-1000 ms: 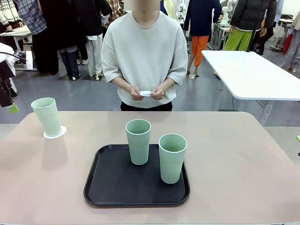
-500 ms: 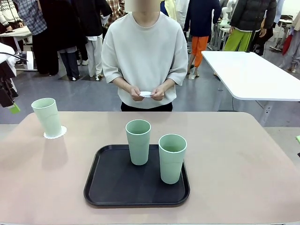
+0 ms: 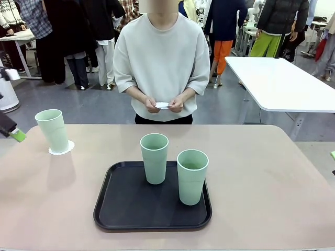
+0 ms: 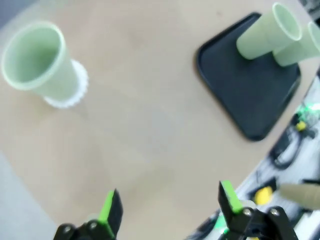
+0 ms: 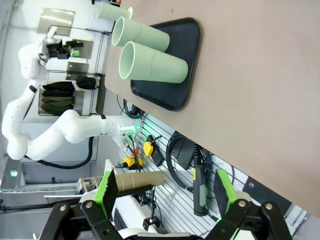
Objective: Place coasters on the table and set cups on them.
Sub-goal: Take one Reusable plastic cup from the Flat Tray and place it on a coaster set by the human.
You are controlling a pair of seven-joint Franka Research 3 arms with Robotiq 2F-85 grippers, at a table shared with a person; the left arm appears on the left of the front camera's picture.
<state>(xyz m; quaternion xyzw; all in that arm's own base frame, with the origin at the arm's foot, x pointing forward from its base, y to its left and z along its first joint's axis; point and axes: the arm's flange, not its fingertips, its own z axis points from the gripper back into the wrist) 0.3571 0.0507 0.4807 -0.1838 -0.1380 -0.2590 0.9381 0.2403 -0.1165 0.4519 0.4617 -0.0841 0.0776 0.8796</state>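
One mint-green cup [image 3: 52, 130] stands on a lacy white coaster [image 3: 63, 148] at the far left of the beige table [image 3: 261, 183]. Two more cups [image 3: 154, 158] [image 3: 192, 176] stand on the black tray [image 3: 131, 206]. The person holds another coaster [image 3: 163, 104] in both hands at the far side. My left gripper [image 4: 167, 210] is open and empty, hovering above the table on the near side of the cup [image 4: 35, 62] on its coaster [image 4: 70, 97]; a green fingertip [image 3: 17, 135] shows at the left edge. My right gripper [image 5: 165, 192] is open and empty, off the table's edge, well away from the tray's cups [image 5: 150, 62].
The tray [image 4: 250, 85] sits in the middle of the table near the front edge. A white rectangular table [image 3: 282, 83] stands behind at the right, and people stand in the background. Cables and tools hang below the table edge [image 5: 195, 165].
My left arm has drawn back and down toward the left edge; now just a green fingertip shows there. The cups, the tray and the person's hands have not moved.
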